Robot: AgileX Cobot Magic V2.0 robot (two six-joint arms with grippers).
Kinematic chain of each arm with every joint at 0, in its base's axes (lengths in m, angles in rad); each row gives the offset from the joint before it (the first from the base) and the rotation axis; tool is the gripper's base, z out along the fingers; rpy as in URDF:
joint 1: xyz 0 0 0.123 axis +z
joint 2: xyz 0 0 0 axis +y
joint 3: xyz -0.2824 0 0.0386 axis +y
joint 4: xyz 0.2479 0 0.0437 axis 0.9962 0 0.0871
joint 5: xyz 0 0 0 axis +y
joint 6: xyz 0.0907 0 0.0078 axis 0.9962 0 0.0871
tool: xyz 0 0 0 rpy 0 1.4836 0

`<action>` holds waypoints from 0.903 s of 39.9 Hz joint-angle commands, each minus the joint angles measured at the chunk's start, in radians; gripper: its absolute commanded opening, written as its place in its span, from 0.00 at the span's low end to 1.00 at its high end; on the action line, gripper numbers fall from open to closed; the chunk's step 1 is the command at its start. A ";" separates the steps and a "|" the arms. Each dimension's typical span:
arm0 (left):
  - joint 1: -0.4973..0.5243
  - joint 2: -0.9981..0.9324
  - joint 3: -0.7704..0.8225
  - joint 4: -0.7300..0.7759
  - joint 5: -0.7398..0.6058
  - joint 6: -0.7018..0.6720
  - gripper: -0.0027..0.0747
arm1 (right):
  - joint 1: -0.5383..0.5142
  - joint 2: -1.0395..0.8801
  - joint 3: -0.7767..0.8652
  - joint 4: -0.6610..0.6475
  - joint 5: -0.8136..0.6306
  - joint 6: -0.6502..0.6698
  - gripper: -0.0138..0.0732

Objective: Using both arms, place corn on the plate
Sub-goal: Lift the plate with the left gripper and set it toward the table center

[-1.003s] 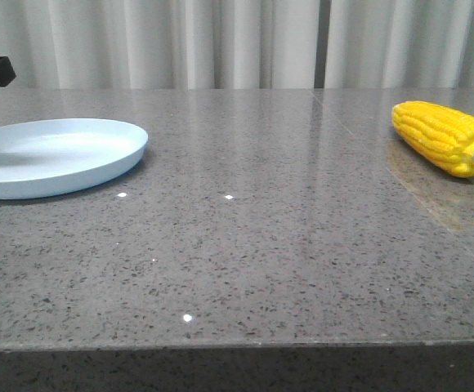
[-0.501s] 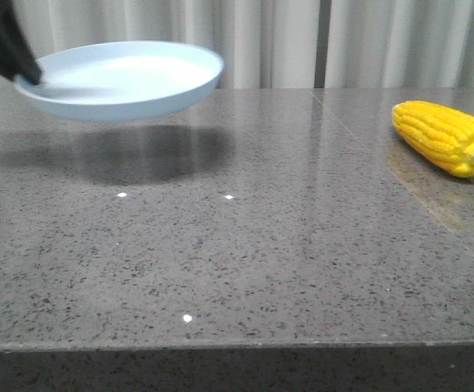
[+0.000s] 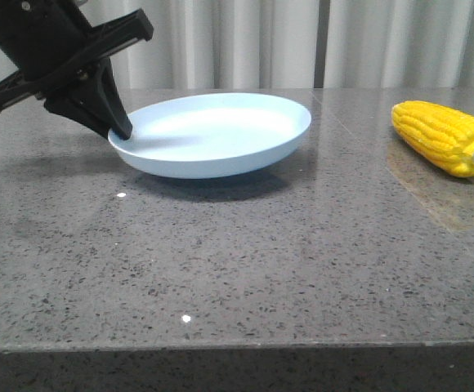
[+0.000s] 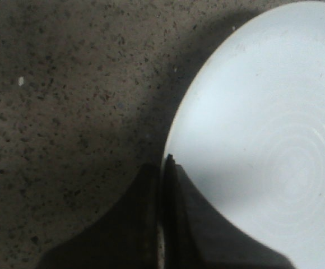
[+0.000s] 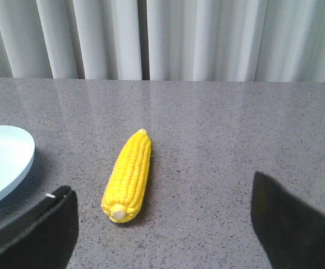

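Observation:
The pale blue plate (image 3: pixel 221 135) is at the middle of the table, low over it or resting on it; I cannot tell which. My left gripper (image 3: pixel 119 131) is shut on the plate's left rim, and in the left wrist view the jaws (image 4: pixel 163 168) pinch the edge of the plate (image 4: pixel 263 140). The yellow corn (image 3: pixel 443 137) lies on the table at the far right, cream stub end toward the front. In the right wrist view my right gripper (image 5: pixel 162 224) is open and empty, with the corn (image 5: pixel 129 175) lying ahead of it, nearer one finger (image 5: pixel 39 235).
The table is grey speckled stone (image 3: pixel 245 261) with white curtains behind it. The plate's rim (image 5: pixel 3 162) shows at the edge of the right wrist view, a short gap from the corn. The table's front edge (image 3: pixel 237 347) runs along the bottom of the front view.
My left gripper took hold of the plate at the far left, lifted it, carried it right, and brought it down at the table's middle. The corn has not moved.

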 commanded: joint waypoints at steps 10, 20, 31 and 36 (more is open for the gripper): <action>-0.006 -0.045 -0.026 -0.028 -0.031 -0.010 0.42 | -0.003 0.017 -0.028 0.006 -0.080 -0.007 0.90; 0.019 -0.138 -0.026 0.120 -0.072 0.026 0.61 | -0.003 0.017 -0.028 0.006 -0.080 -0.007 0.90; 0.079 -0.331 0.020 0.420 -0.009 -0.069 0.37 | -0.003 0.017 -0.028 0.006 -0.080 -0.007 0.90; 0.101 -0.434 0.077 0.514 -0.004 -0.102 0.16 | -0.003 0.017 -0.028 0.006 -0.080 -0.007 0.90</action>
